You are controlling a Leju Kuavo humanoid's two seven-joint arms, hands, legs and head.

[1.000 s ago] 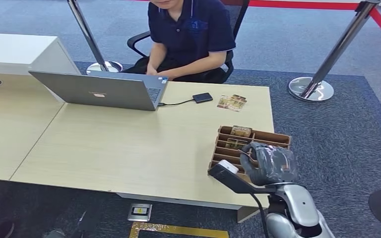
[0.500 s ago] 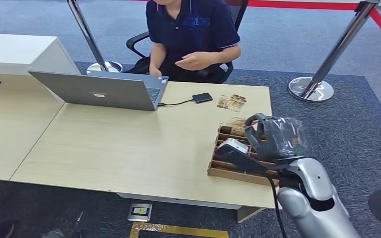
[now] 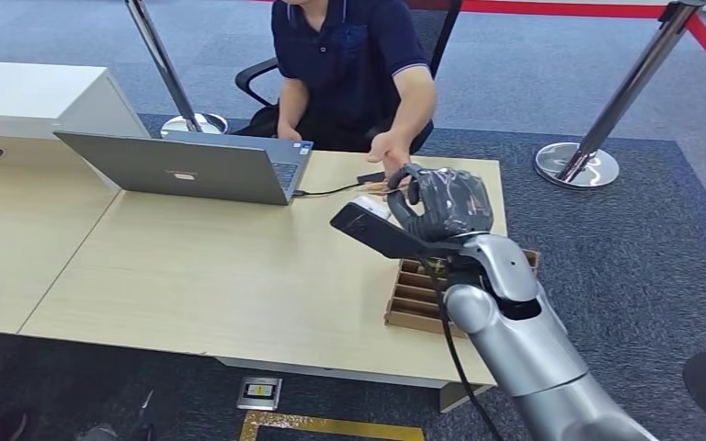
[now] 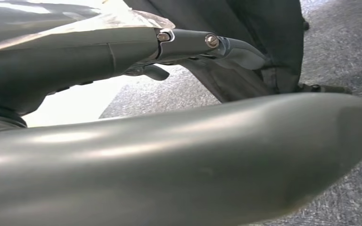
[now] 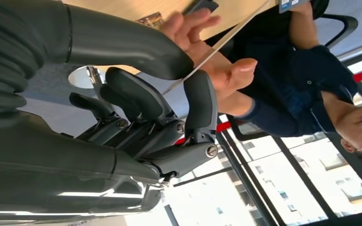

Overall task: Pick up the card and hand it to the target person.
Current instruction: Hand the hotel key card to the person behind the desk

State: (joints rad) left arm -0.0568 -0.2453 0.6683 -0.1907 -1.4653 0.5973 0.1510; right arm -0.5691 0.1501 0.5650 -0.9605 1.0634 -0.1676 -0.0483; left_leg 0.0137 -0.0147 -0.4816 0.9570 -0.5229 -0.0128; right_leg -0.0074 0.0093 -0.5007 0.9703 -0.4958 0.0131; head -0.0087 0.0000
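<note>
1 card (image 5: 226, 44) pinched by right hand (image 3: 441, 204) at person's open palm (image 5: 207, 52); loosen the pinch only once the palm closes.

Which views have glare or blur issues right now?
Left wrist view: close, soft-focus left hand, blown-out white patch behind it. Right wrist view: windows overexposed, right hand close and dark, card edge-on. Head view: even light, sharp; plastic over the right hand glints.

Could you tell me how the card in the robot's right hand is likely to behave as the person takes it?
The card looks thin and straight, so probably light and fairly stiff. Pinched at one end by the right hand, it may slide out easily.
</note>
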